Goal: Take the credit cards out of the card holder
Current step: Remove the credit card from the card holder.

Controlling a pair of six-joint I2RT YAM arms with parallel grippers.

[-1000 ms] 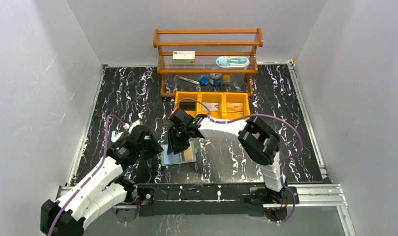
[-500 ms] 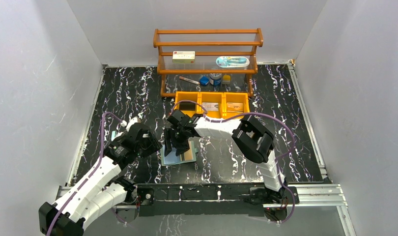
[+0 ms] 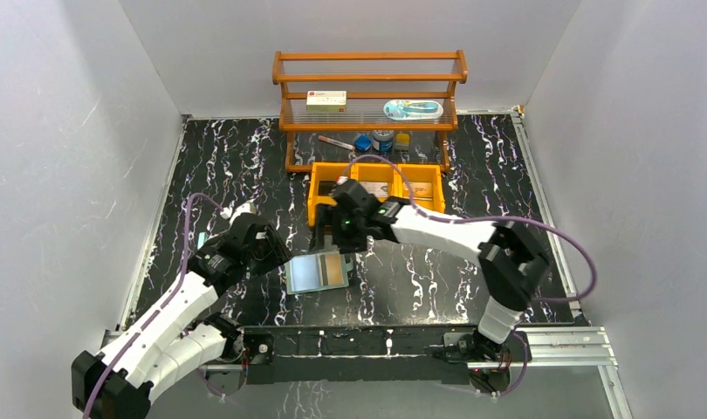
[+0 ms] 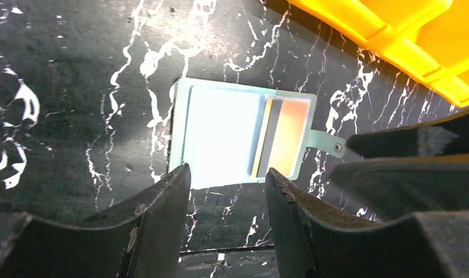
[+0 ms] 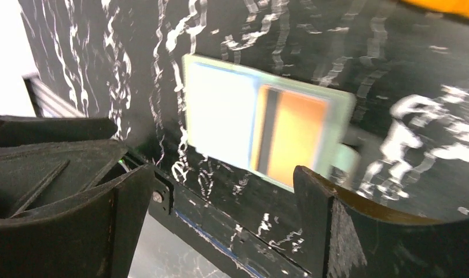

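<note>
The card holder (image 3: 318, 272) lies open and flat on the marbled table (image 3: 236, 166), and the orange-tan card (image 4: 285, 139) sits tucked in the pocket on its snap tab (image 4: 328, 143) side, dark stripe showing, not out yet! The pale pocket beside it looks blank; whether anything hides in there I cannot tell. The left gripper (image 4: 227, 174) hovers low with the holder just ahead of its fingertips, jaws apart and nothing between them. The right gripper (image 5: 223, 171) hangs above, jaws spread wide and empty, the holder framed below and between them, the orange bin (image 3: 376, 188) close behind it. So this reads as the extraction step for that orange card. The next move likely calls for one gripper pinning the holder's blank half while the other comes down, nips the card's exposed edge and slides it flat out of the pocket, without dragging the holder along
</note>
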